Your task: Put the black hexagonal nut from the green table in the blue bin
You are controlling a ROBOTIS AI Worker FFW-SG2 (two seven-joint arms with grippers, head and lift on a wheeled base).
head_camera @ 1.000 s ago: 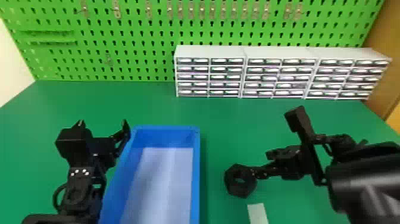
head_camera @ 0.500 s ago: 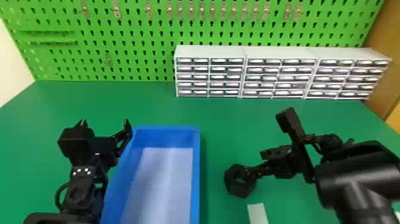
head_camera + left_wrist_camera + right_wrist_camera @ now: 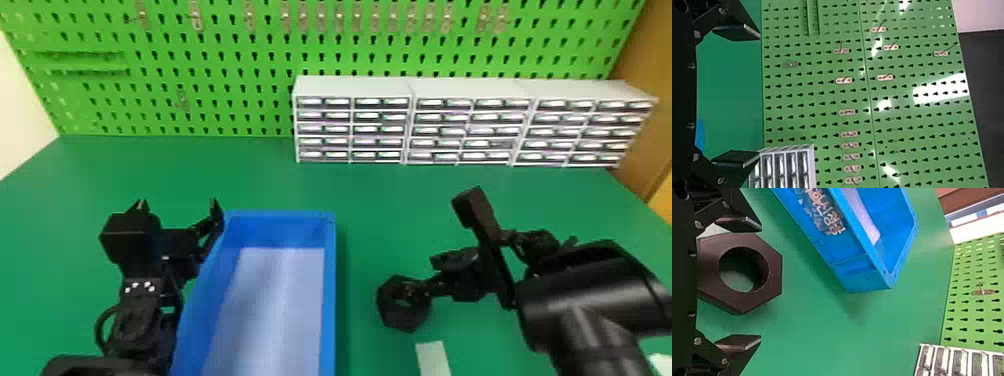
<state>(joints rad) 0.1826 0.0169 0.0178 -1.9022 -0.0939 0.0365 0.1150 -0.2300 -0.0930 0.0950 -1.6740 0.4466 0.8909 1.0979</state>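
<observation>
Two fingers of your right gripper [image 3: 760, 282] stand wide apart around the black hexagonal nut [image 3: 774, 276], which rests on the green tabletop [image 3: 370, 200], at 3 o'clock from the blue rectangular plastic bin [image 3: 329, 300] in the head view. You haven't gripped it, as far as I can judge. One finger is just beside the nut's edge while the other has a broad gap, so closing now could shove or turn the nut before both pads bear on it. If they meet angled corners instead of opposite flats, expect it to twist or slip out. Carry it too low towards 9 o'clock and you may clip the bin's near wall. Your left gripper [image 3: 178, 202], also spread, is parked by the bin's 10 o'clock corner; drifting towards 3 o'clock, it would pass well above the rim.

Compared with the earlier head views, your right arm has come in towards 9 o'clock, bringing its gripper closer over the nut. The nut and bin haven't shifted; your left arm has barely moved.
</observation>
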